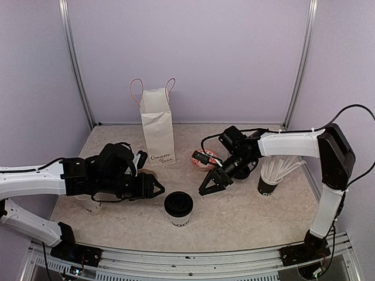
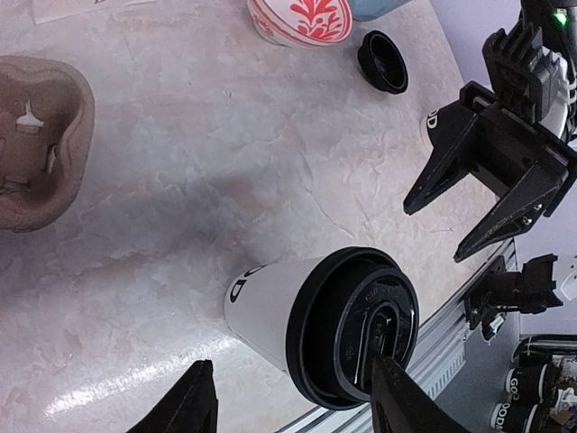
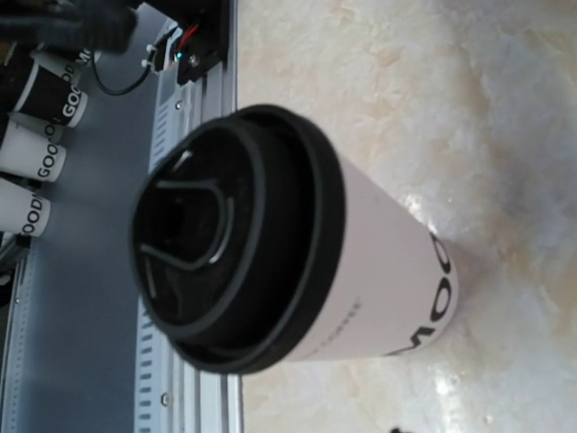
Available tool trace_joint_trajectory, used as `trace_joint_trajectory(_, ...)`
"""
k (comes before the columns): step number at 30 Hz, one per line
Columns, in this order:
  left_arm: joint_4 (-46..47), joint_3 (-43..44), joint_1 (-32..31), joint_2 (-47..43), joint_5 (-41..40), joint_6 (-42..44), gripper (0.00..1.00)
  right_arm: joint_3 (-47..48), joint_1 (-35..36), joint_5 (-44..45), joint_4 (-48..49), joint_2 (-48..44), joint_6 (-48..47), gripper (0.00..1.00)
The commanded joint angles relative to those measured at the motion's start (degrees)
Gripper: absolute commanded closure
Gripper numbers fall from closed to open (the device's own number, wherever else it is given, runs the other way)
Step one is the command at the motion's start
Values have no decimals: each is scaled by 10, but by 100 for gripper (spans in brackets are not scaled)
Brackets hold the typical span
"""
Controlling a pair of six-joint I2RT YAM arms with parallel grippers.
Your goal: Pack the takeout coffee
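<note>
One takeout coffee cup (image 1: 178,209), white with a black lid and black lettering, stands upright near the front middle of the table. It is in the lower middle of the left wrist view (image 2: 315,311) and fills the right wrist view (image 3: 361,271). My left gripper (image 1: 156,191) is open just left of it, its fingers (image 2: 191,404) apart and nothing between them. My right gripper (image 1: 212,182) is open and empty above and right of the cup, also seen from the left wrist (image 2: 464,212). A second white cup (image 1: 91,204) shows partly under my left arm; its lid is hidden.
A white paper bag (image 1: 157,124) with handles stands at the back middle. A brown cardboard cup carrier (image 2: 36,144) lies by my left arm. A red-patterned bowl (image 1: 204,159), a loose black lid (image 2: 382,61) and a dark cup of straws (image 1: 269,182) sit right of centre.
</note>
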Motion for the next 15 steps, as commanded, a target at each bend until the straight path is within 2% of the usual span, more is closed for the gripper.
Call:
trace_joint_trajectory(1, 58, -22, 8, 2, 40, -25, 44, 22, 7, -18, -19, 23, 4, 55)
trace_joint_trajectory(15, 65, -41, 16, 23, 59, -39, 63, 45, 18, -35, -33, 57, 6, 53)
